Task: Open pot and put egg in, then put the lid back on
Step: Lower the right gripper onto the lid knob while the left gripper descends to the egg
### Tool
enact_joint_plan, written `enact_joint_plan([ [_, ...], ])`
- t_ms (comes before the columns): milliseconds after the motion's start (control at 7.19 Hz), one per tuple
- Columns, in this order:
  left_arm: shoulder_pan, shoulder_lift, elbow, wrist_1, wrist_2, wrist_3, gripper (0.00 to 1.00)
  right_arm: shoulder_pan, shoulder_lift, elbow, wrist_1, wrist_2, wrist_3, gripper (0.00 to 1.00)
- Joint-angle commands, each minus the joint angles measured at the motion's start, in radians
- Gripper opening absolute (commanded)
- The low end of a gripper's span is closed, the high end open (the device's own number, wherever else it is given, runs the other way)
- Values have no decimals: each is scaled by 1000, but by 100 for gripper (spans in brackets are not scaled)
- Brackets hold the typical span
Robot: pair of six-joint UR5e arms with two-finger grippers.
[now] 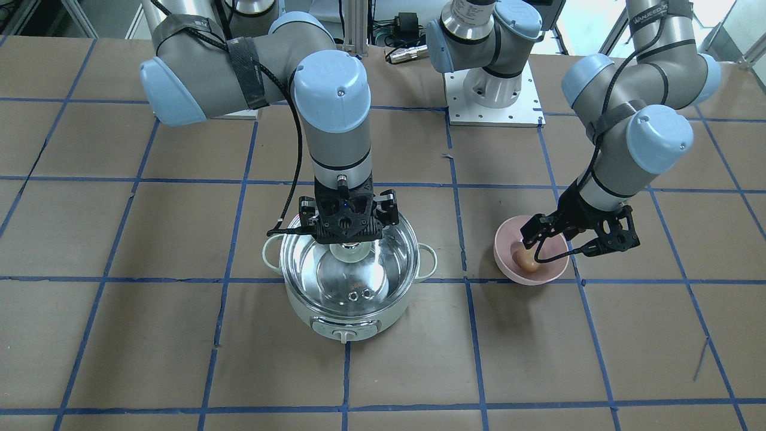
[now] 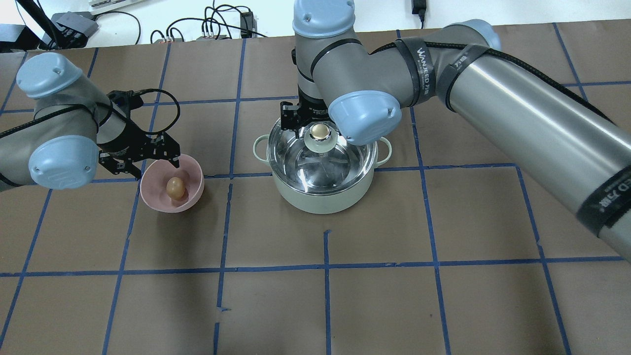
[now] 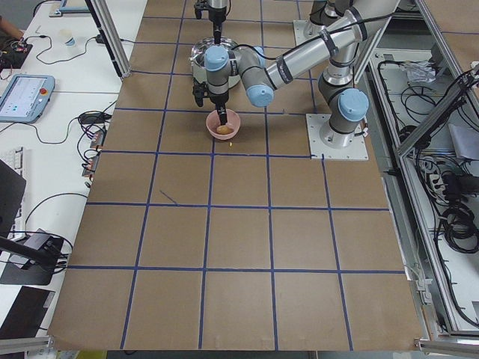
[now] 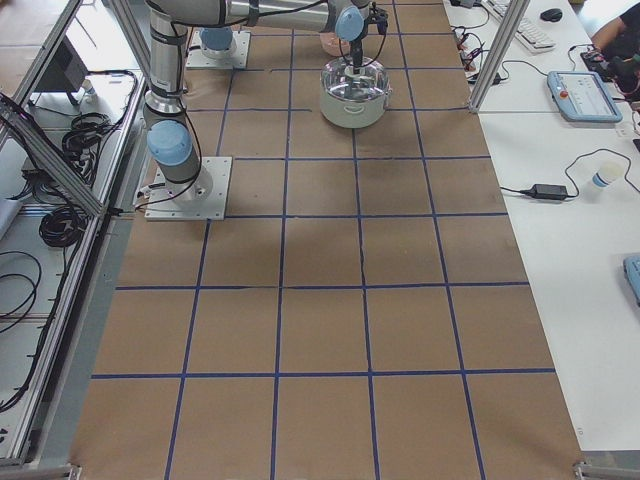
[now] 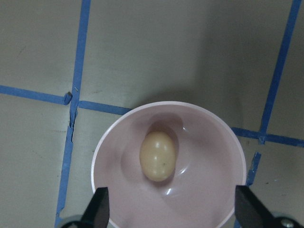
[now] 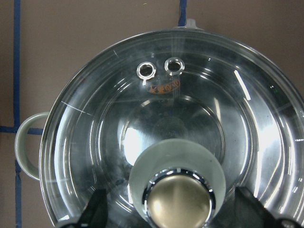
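Observation:
The mint-green pot [image 1: 347,317] stands mid-table with the clear glass lid [image 1: 353,278] on it. My right gripper [image 1: 349,238] hangs straight over the lid's beige-gold knob [image 2: 319,130]. In the right wrist view the gripper [image 6: 173,209] is open, with a finger on each side of the knob [image 6: 178,202] and clear of it. The brown egg [image 5: 157,155] lies in a pink bowl [image 5: 204,137]. My left gripper [image 5: 173,206] is open just above the bowl [image 2: 153,202] and is not touching the egg [image 2: 175,187].
The brown table has a blue tape grid [image 2: 325,268]. The pot's two loop handles [image 1: 426,260] stick out sideways and its control knob [image 1: 344,335] faces the operators' side. The arm base plate [image 1: 495,102] is at the back.

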Motion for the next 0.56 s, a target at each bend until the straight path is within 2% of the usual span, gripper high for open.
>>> enact_joint_plan([
  [0, 4, -30, -11, 20, -4, -64, 93, 7, 11, 0, -5, -2, -1, 91],
  [139, 3, -34, -25, 22, -1, -104, 93, 7, 11, 0, -5, -8, -1, 74],
  [278, 3, -36, -35, 51, 5, -106, 93, 7, 11, 1, -3, -10, -3, 39],
  [417, 3, -38, -63, 84, 4, -110, 93, 7, 11, 1, -2, -16, -7, 14],
])
